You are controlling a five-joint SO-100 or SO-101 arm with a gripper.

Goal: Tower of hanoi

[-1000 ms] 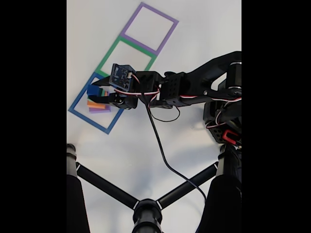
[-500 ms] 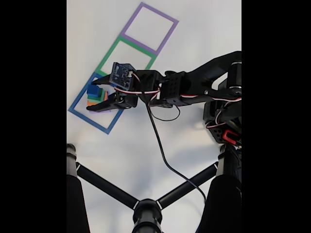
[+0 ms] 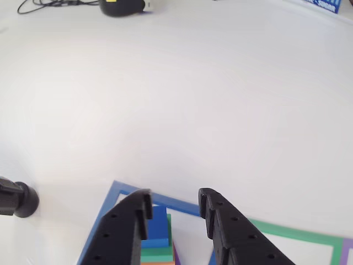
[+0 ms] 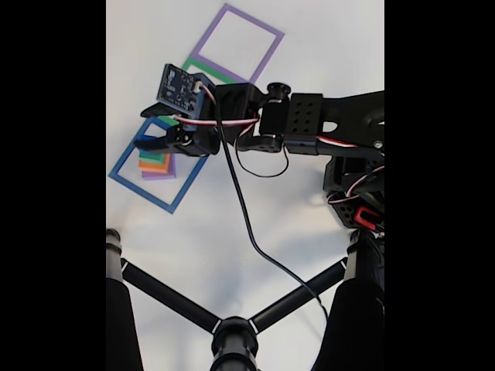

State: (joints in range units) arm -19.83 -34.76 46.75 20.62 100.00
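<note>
While the gripper (image 3: 175, 203) hangs with jaws apart over the stack of blocks (image 3: 156, 238) in the blue square (image 4: 165, 203); risk: off-centre withdrawal, one finger nudging the blue top block (image 3: 158, 225) askew.

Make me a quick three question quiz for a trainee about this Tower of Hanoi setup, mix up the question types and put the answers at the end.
1. True or false: in the other view, the gripper has its jaws apart, with nothing between the fingertips.
2. Multiple choice: the stack of coloured blocks sits inside which outlined square? A) the blue square B) the green square C) the purple square
3. Fill in: in the other view, the top block of the stack is ____ and the one right under it is green.

Key: 1 true; 2 A; 3 blue.
</note>
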